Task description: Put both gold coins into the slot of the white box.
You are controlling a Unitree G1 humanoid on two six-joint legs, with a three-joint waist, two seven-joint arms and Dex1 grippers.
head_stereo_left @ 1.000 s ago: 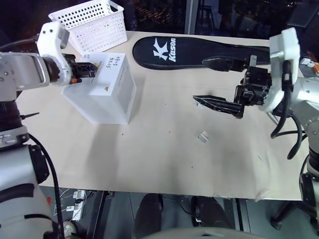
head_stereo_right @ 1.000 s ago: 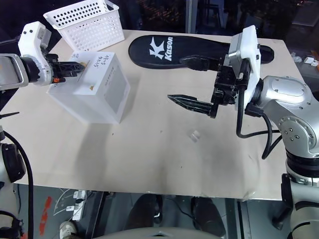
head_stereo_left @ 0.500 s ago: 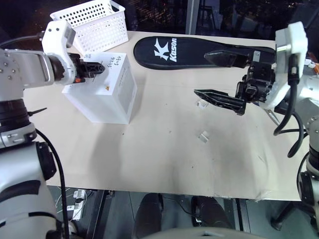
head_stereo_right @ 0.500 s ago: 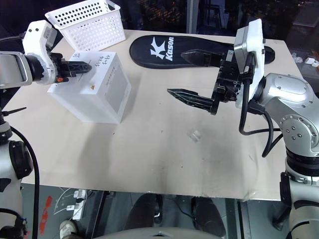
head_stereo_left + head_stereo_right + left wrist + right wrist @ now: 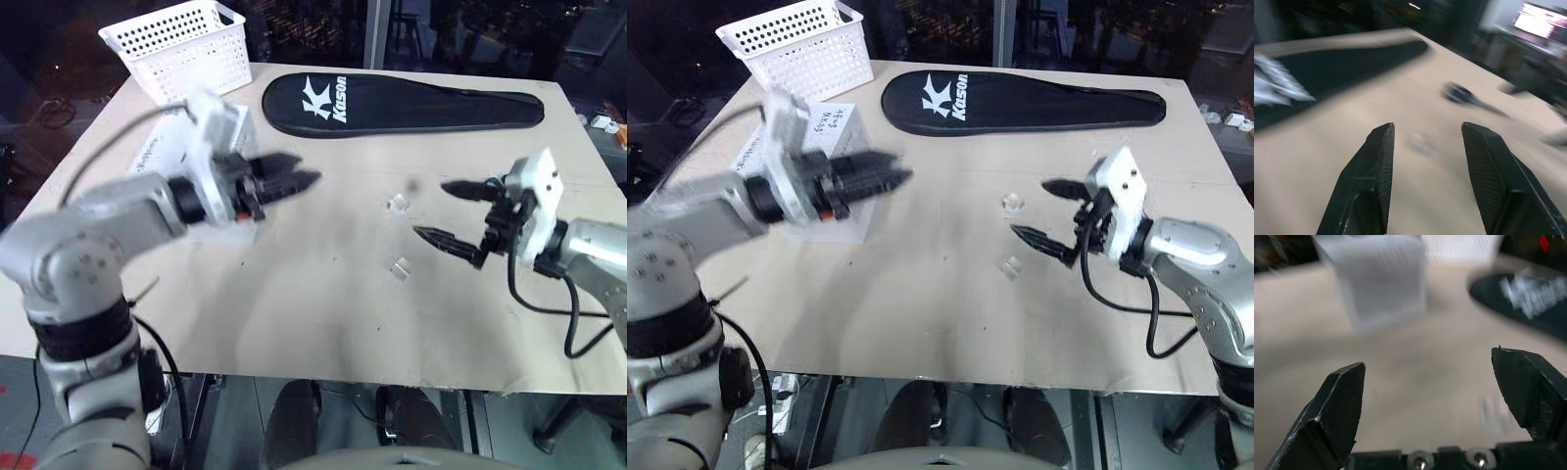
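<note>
Beige tabletop under dark surroundings. Two clear cases, likely light, slick, best pinched by the flat edges, at 9 o'clock of right gripper, spread wide. White box behind left gripper, parted, swung off the box since earlier.

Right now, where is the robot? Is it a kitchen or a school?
Neither, probably. It looks like a robot test room or lab: a plain board table set with practice things, a white basket and a black racket bag, cables on the floor and dark windows behind.
</note>
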